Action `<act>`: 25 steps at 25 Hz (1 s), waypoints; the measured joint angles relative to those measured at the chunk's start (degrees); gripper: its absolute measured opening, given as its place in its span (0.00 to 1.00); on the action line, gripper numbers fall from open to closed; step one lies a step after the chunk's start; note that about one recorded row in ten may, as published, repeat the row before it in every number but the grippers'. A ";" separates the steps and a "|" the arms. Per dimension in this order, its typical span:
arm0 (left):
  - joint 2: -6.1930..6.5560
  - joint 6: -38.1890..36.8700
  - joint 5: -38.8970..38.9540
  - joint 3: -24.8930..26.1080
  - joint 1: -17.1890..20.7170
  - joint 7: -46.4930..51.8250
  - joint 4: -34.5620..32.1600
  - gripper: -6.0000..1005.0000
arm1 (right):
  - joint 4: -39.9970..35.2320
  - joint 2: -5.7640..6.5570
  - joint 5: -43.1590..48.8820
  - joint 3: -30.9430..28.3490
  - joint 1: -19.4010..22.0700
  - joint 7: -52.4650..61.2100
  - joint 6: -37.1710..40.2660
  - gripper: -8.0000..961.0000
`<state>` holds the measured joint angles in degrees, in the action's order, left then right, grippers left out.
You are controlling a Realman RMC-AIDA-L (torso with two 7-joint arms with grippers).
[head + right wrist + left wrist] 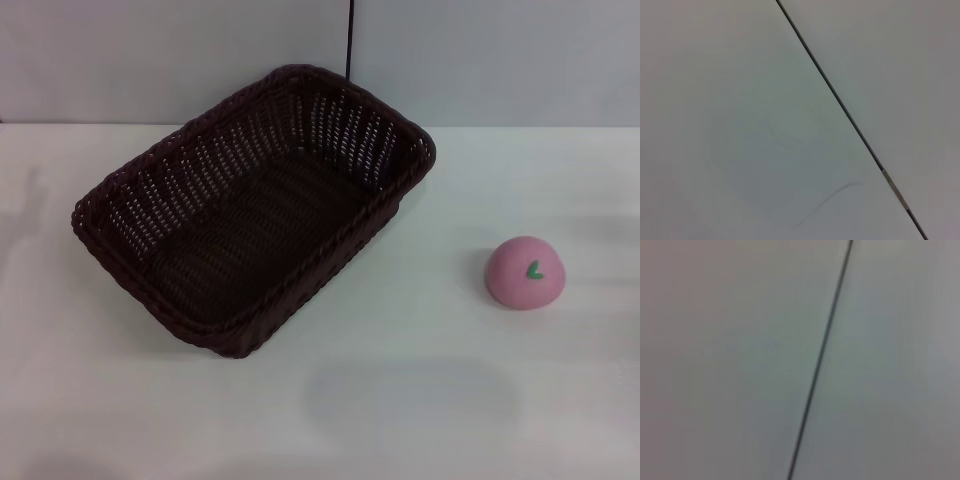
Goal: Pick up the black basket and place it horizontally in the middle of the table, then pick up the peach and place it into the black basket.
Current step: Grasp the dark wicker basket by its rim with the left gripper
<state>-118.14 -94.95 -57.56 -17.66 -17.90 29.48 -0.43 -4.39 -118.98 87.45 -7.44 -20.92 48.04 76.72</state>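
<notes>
Dark wicker black basket [255, 205] lies diagonally on table [420, 400].

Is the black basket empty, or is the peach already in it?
Empty: the black basket shows only its woven floor; the peach sits apart on the table.

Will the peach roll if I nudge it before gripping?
Probably a little. The peach looks round on top but seems to sit flat on the table, so it may slide rather than roll. Its smooth skin could slip in a pinch.
</notes>
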 joint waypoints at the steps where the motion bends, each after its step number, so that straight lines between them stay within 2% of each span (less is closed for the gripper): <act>1: 0.04 0.00 -0.01 -0.80 0.14 0.17 -0.47 0.71 | 0.00 -0.01 0.00 0.00 0.01 -0.03 -0.07 0.43; 3: 0.08 0.03 0.00 -1.89 0.32 0.48 -1.09 0.71 | 0.00 -0.01 0.00 -0.01 0.00 -0.07 -0.21 0.43; 4: 0.16 1.60 -0.03 -5.18 0.70 3.84 -3.75 0.71 | 0.00 -0.02 0.00 -0.03 0.00 -0.08 -0.72 0.43; 8: 0.24 4.06 -0.04 -8.19 1.03 9.38 -7.23 0.71 | 0.00 -0.03 0.00 -0.03 0.00 -0.05 -1.37 0.43; 10: 0.68 5.70 -0.17 -13.44 1.77 16.63 -12.56 0.71 | 0.00 -0.03 -0.01 -0.04 0.00 -0.02 -1.41 0.43; 11: 1.72 6.61 -0.90 -17.89 2.32 22.61 -17.08 0.71 | 0.00 -0.03 0.00 -0.04 0.00 0.01 -1.41 0.43; 13: 1.72 6.61 -0.90 -17.89 2.32 22.61 -17.08 0.71 | 0.00 -0.01 0.00 -0.04 0.00 0.09 -1.47 0.43; 14: 3.86 8.34 -5.07 -21.96 2.71 33.14 -23.84 0.71 | 0.00 0.02 0.00 -0.04 -0.05 0.10 -1.83 0.43; 17: 5.46 9.33 -11.80 -22.42 2.37 43.50 -29.50 0.71 | 0.00 0.05 -0.01 -0.04 -0.28 0.10 -2.39 0.43; 18: 6.27 9.78 -15.77 -22.35 2.06 49.44 -32.54 0.71 | 0.00 0.06 -0.01 -0.06 -0.40 0.10 -2.72 0.43; 19: 7.71 10.28 -22.89 -22.19 1.47 60.24 -38.13 0.71 | 0.00 0.06 0.00 -0.12 -0.52 0.10 -2.94 0.43; 20: 7.71 10.28 -22.89 -22.19 1.47 60.24 -38.13 0.71 | -0.01 0.07 0.00 -0.15 -0.60 0.10 -3.04 0.43; 23: 9.31 10.25 -33.68 -22.03 0.87 76.72 -46.13 0.71 | -0.09 0.06 0.00 -0.22 -0.87 0.06 -3.50 0.43; 24: 9.96 9.61 -39.85 -21.99 0.62 85.38 -50.89 0.71 | -0.17 0.06 0.00 -0.22 -1.03 0.03 -3.94 0.43; 25: 9.96 9.61 -39.85 -21.99 0.62 85.38 -50.89 0.71 | -0.17 0.06 0.00 -0.22 -1.03 0.03 -3.94 0.43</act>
<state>-108.19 -85.33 -97.41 -39.64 -17.28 114.86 -51.32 -4.56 -118.91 87.45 -7.66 -21.95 48.07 72.78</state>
